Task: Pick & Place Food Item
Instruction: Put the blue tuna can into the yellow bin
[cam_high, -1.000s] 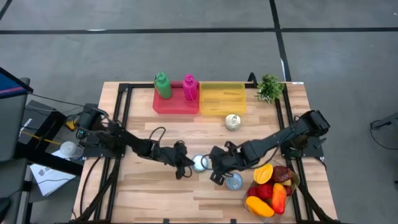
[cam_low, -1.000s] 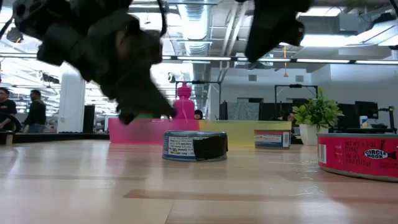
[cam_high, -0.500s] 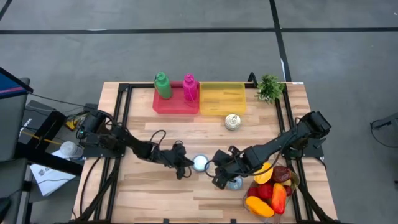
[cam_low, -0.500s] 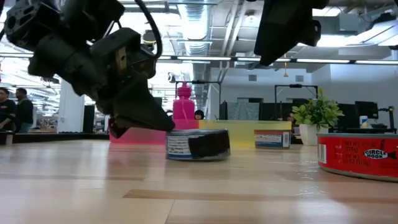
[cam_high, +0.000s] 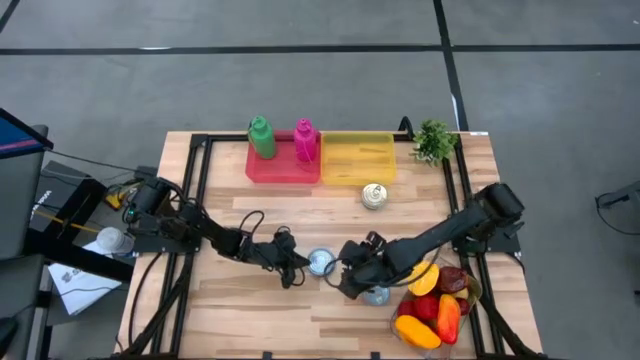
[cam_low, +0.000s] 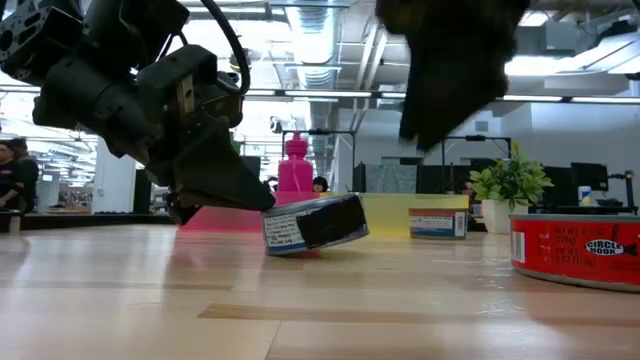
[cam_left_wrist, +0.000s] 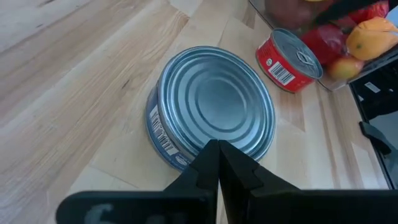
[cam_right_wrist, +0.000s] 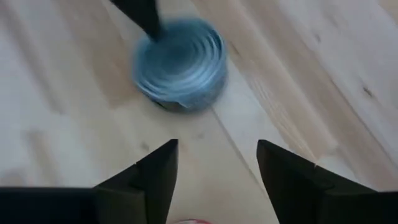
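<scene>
Silver-topped, the blue-labelled can (cam_high: 321, 263) sits tilted near the table's middle, the left gripper (cam_high: 298, 262) pressed together against it, the right gripper (cam_right_wrist: 214, 171) spread apart.

Table (cam_high: 240, 320): light wood planks, with a black frame along its sides.
Red tray (cam_high: 281, 170): at the far edge, left of centre.
Yellow tray (cam_high: 357, 160): at the far edge, just beside the red tray.
Plant (cam_high: 433, 141): at the far right corner, near the yellow tray.
Upright tin (cam_high: 374, 196): on the wood, just in front of the yellow tray.
Blue can (cam_low: 313, 223): near the middle of the table, tilted, with one side lifted off the wood.
Red can (cam_low: 576, 249): flat on the wood, to the right of the blue can.
Bowl (cam_high: 474, 293): at the near right edge, beside the red can.
</scene>
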